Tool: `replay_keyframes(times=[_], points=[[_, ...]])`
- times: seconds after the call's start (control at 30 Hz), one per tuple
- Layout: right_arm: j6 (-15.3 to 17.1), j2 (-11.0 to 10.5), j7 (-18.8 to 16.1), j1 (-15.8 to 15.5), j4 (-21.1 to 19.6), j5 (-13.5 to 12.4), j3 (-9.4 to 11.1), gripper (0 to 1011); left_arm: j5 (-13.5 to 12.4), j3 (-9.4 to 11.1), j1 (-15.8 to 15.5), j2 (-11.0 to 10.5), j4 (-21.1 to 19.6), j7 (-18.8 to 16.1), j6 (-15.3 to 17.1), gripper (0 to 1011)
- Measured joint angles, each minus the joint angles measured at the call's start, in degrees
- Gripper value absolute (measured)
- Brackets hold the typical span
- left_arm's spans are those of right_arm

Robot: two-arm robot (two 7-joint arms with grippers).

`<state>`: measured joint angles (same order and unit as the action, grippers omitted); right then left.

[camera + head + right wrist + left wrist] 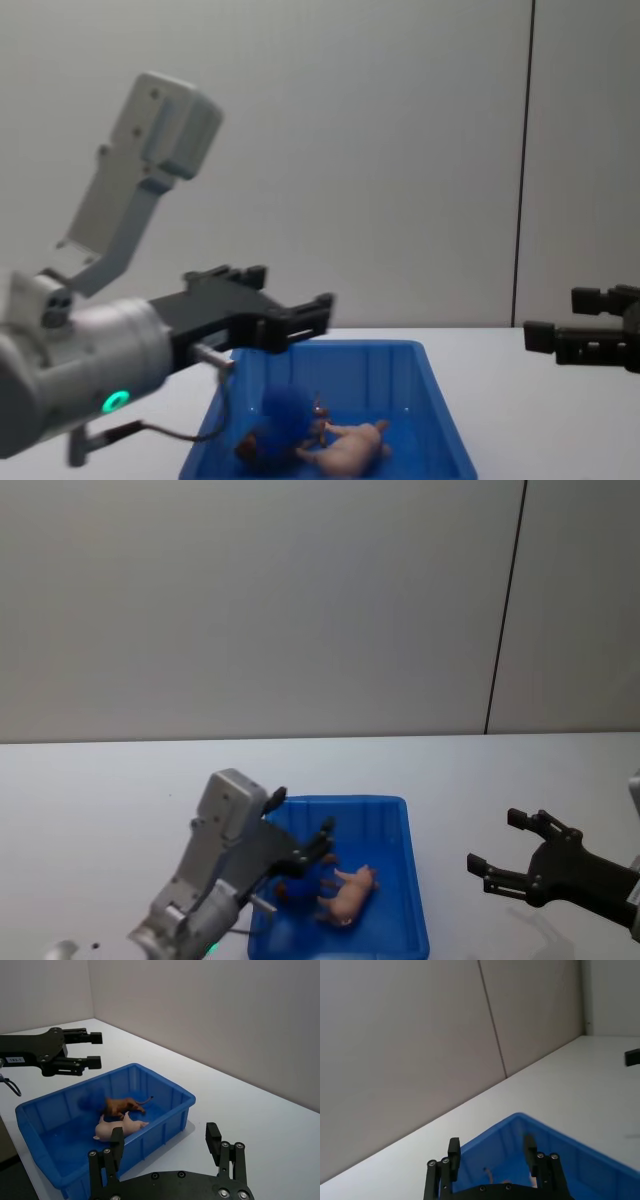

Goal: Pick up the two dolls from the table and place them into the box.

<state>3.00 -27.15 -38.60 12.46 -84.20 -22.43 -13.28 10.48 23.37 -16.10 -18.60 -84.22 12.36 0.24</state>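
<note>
— Dolls are both in the box [410,880], right?
— Yes. The brown animal [120,1105] lies beside the pink pig [350,892] on the blue floor, touching it, with a fuzzy blue ball [285,408] at the pig's nine o'clock.
— And the arms?
— The left gripper [300,830] hangs over the box's left half, jaws spread, holding nothing. The right gripper [505,850] hovers over the table [100,790] at the box's three o'clock, well apart, jaws spread and empty.
</note>
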Motion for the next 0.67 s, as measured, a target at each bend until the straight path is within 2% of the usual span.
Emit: replay_keyframes(times=[0.3,0.67], points=[[0.0,0.0,0.0,0.0,0.0,0.0,0.0,1001,0.7,1.1,-2.4,2.7,3.0,4.4,-2.9,1000],[0.0,0.0,0.0,0.0,0.0,0.0,0.0,1001,2.2,1.4,-3.3,3.8,4.6,6.9,-5.6,1001]])
